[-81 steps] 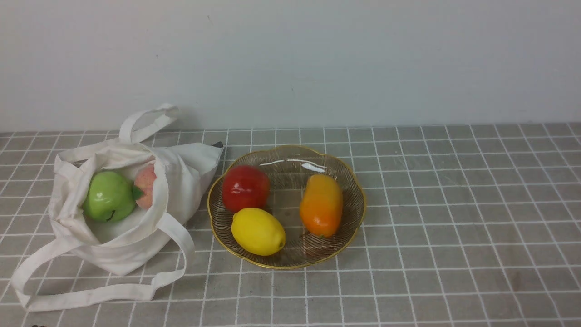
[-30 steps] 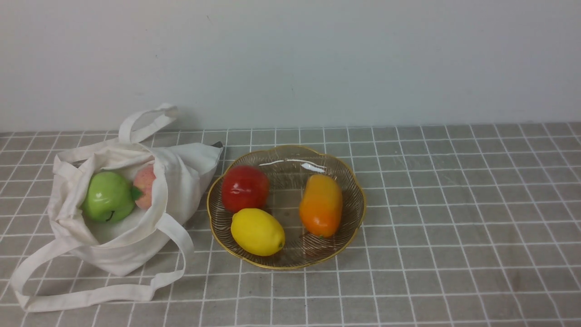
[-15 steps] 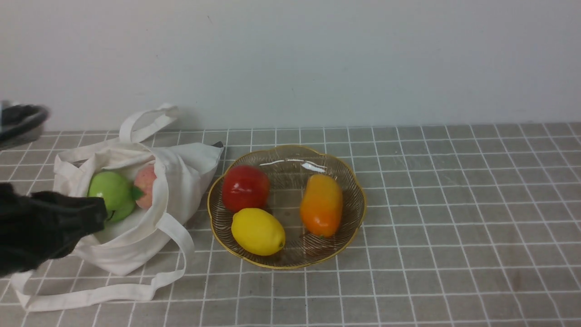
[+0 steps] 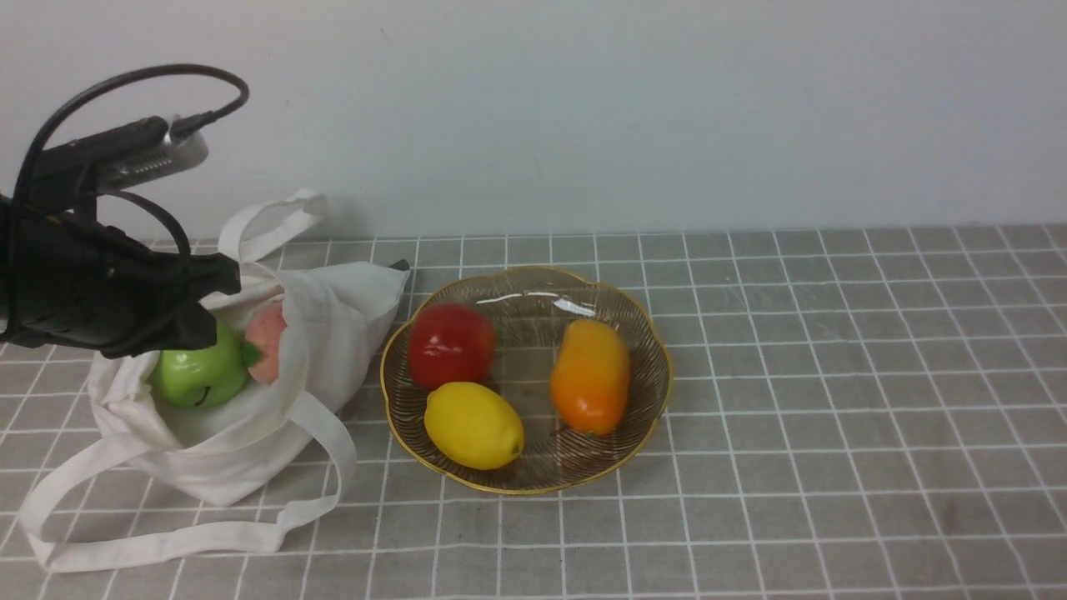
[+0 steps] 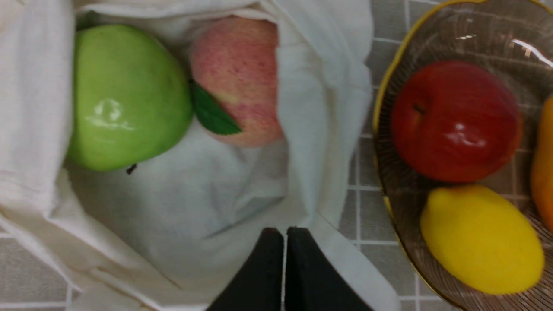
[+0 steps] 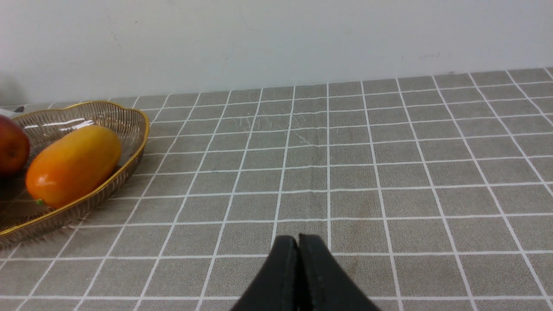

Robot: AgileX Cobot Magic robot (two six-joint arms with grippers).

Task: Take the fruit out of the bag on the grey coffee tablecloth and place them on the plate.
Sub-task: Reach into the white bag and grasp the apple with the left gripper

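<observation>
Spreading under everything, the grey-brown cloth (image 4: 792,500) with its grid of thin white lines runs back to the pale wall (image 4: 583,108). At the left I see the off-white tote bag (image 4: 342,308), lying with its mouth open, one strap looped on the cloth toward me and the other rising in a curl near the wall. Just beside it, to the right, sits the gold-rimmed glass plate (image 4: 533,467). The robot's left arm (image 4: 100,292) reaches in from the left and hangs over the bag's edge, its gripper (image 5: 285,259) closed, the two dark tips almost meeting with nothing between them. The right gripper (image 6: 299,268) is closed as well, empty, with the gridded cloth in front of it. Then the fruit: in the bag's mouth lies the green apple (image 4: 200,371), partly hidden by the arm, and close beside it the pink-orange peach (image 4: 268,342) with its small green leaf (image 5: 214,112). On the plate are an orange-yellow fruit (image 4: 590,379) at the right, a red one (image 4: 451,346) at the left, and a lemon (image 4: 473,425) nearer me.
</observation>
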